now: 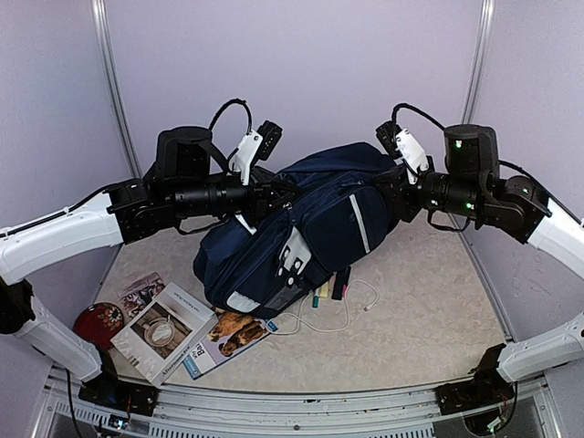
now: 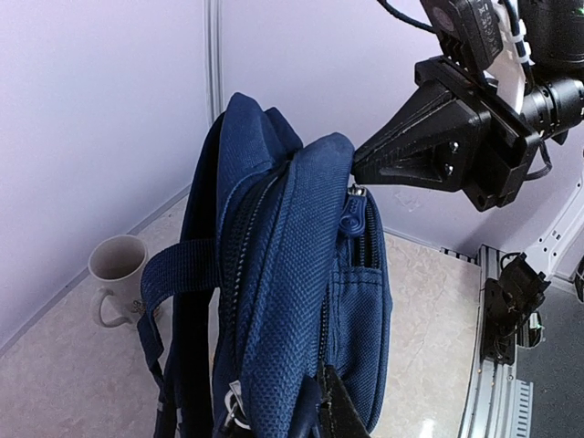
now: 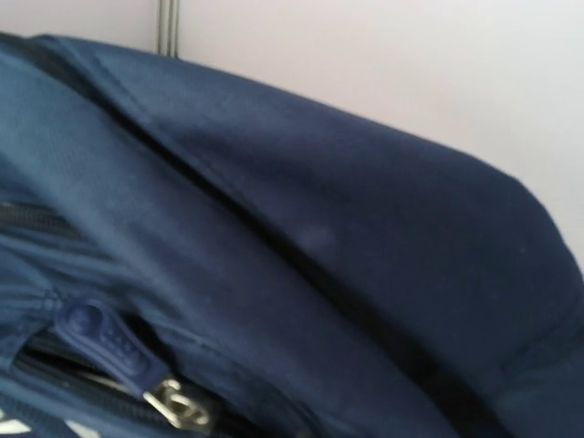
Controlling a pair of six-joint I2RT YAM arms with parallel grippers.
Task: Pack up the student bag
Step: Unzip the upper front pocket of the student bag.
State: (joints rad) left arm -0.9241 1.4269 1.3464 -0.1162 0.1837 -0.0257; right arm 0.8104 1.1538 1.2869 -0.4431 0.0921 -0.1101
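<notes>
Student bag [image 1: 301, 228] pinched between left pincer [image 1: 274, 199] and right pincer [image 2: 359, 159], forearms level.

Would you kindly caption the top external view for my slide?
The left gripper and right gripper hold the student bag; booklets, disc and cable lie nearby.

Both arms are reaching inward from opposite sides, forearms lying nearly level, the 2 wrists facing each other. The left gripper [image 1: 276, 194] is pinching the student bag [image 1: 319, 228]; the right gripper [image 2: 360, 157] is pressing its closed, pointed jaws against its top edge.
</notes>
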